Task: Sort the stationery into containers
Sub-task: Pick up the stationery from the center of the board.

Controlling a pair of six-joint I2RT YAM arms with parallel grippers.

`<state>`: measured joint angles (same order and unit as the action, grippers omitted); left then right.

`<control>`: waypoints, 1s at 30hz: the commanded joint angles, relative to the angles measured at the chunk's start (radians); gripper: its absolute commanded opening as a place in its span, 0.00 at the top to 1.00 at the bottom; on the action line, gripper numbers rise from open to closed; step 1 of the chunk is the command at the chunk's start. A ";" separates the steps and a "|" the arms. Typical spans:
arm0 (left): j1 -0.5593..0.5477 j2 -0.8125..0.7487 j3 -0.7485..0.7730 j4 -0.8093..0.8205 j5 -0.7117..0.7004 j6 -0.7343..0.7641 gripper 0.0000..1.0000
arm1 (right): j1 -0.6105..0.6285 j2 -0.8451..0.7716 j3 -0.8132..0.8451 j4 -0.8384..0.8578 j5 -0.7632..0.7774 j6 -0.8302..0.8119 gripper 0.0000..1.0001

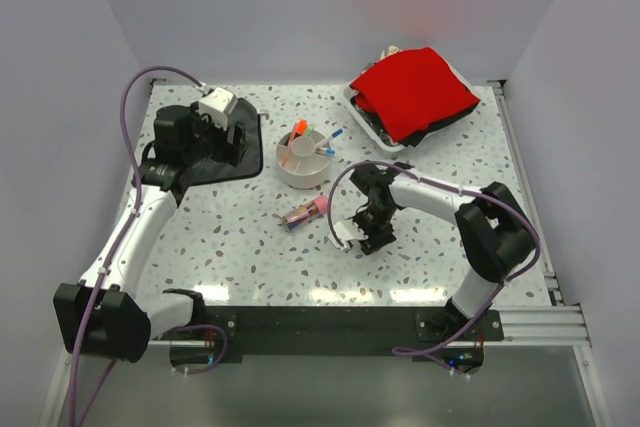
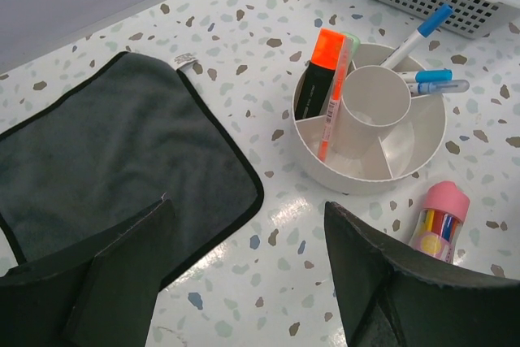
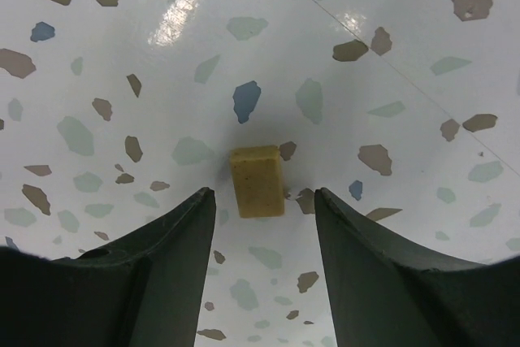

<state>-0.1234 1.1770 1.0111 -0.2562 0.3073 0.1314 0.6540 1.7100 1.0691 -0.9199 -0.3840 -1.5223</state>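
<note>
Now my right pincer (image 3: 264, 194) stands open astride the tiny tan rubber eraser block (image 3: 257, 182), which lies flat on the speckled desk (image 3: 325, 54) nearer its front edge, with neither finger touching it. I judge this the eraser pickup. Next I must clench, lift and carry it to the round off-white divided bowl (image 1: 283, 172) toward the back edge. My left pincer (image 2: 248, 217) hangs released and holds nothing.

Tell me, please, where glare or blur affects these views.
Top external: glare streaks on the table near the arm bases, otherwise sharp. Left wrist: a shiny reflection just beside the bowl. Right wrist: a bright patch at top left, the eraser in crisp focus.
</note>
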 commanded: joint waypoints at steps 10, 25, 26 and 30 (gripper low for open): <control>0.016 0.006 -0.008 0.035 0.027 -0.019 0.21 | 0.012 -0.007 -0.035 0.116 0.030 0.077 0.78; 0.037 -0.002 -0.066 0.123 0.062 -0.053 0.21 | 0.013 -0.179 0.334 0.234 0.033 0.451 0.98; 0.041 -0.002 -0.068 0.124 0.062 -0.055 0.21 | 0.012 -0.159 0.344 0.289 0.051 0.473 0.98; 0.042 0.004 -0.068 0.120 -0.050 -0.107 0.16 | 0.013 -0.089 0.399 0.371 0.085 0.566 0.96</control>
<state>-0.0917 1.1805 0.9443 -0.1947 0.3408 0.0906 0.6628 1.5524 1.4220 -0.6758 -0.3443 -1.1069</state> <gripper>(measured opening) 0.807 0.150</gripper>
